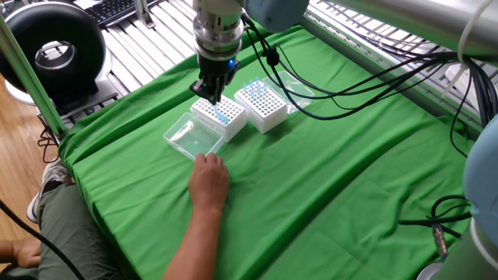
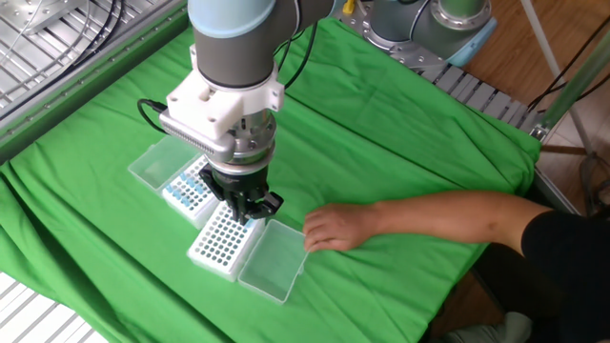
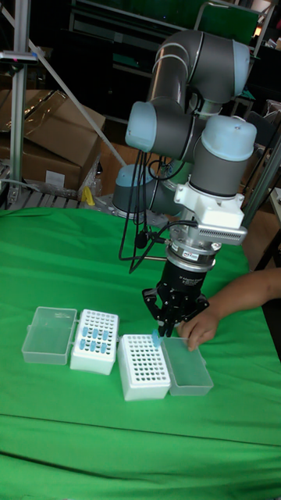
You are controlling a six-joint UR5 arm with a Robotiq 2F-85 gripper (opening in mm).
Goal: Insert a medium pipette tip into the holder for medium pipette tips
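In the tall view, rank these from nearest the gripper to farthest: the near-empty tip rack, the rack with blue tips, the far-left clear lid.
From the gripper:
1. Near-empty tip rack, directly below it.
2. Rack with blue tips, further left.
3. Clear lid, far left.

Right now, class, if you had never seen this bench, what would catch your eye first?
The big grey arm towers over the green cloth, its end effector holding a blue tip just above the nearer white rack. A person's hand rests beside that rack's open clear lid. A second rack sits alongside.
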